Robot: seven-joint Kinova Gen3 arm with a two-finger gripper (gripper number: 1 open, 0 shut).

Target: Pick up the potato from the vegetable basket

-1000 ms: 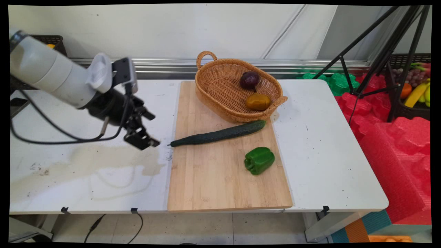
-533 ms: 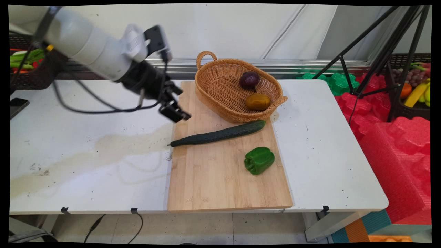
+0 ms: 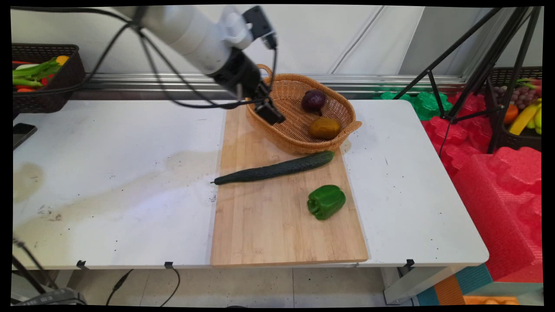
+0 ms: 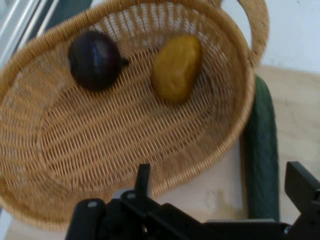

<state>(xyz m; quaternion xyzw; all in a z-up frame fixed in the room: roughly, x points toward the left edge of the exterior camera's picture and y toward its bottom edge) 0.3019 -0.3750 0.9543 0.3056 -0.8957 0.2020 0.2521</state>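
A white table (image 3: 416,208) with rounded corners, its top stained and speckled toward the left, stands against a pale wall (image 3: 329,34), along whose foot runs a grey metal rail (image 3: 373,80). Below the table's near edge lies a pale tiled floor (image 3: 303,286) with black cables (image 3: 143,284) trailing down to it. At the right, a black tripod (image 3: 477,73) rises over heaped red foam (image 3: 507,186) and a piece of green foam (image 3: 427,104). A dark crate of fruit (image 3: 522,112) sits at the far right, and a dark crate of vegetables (image 3: 41,78) stands at the far left. Even light, soft shadows
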